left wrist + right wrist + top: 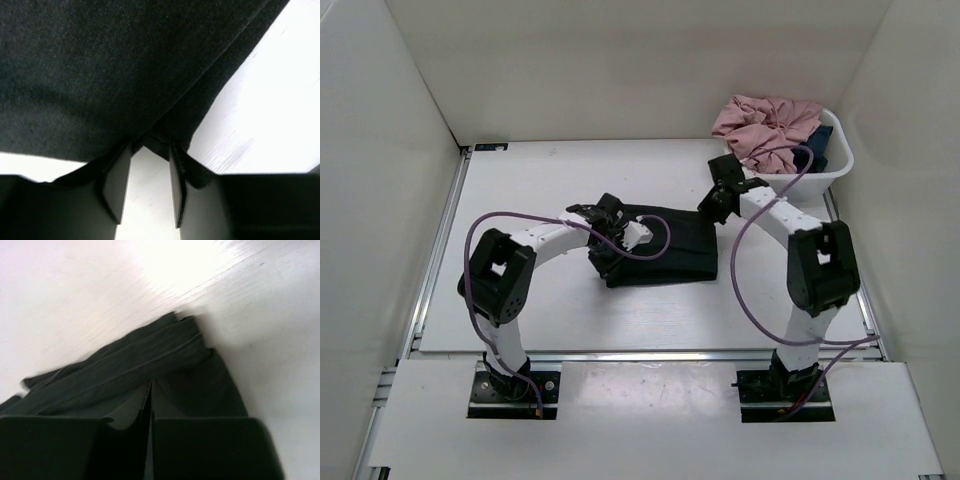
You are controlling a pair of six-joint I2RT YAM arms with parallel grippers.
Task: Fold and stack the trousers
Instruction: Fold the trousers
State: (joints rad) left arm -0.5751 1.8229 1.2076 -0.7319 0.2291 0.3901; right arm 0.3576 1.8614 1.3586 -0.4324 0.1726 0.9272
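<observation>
The black trousers (pixel 670 245) lie folded into a flat rectangle in the middle of the white table. My left gripper (pixel 607 258) is at their left edge. In the left wrist view its jaws (pixel 150 146) stand parted with bare table between them, and an edge of the trousers (pixel 100 65) sits right at the fingertips (pixel 120 180). My right gripper (pixel 712 205) is at the trousers' far right corner. In the right wrist view it (pixel 151 383) is shut, tips held above the layered trousers (pixel 130 370); no cloth shows between the fingers.
A white basket (pixel 837 172) stands at the back right, holding a pink garment (pixel 765 125) and a small dark blue cloth (pixel 817 150). White walls enclose the table on the left, the back and the right.
</observation>
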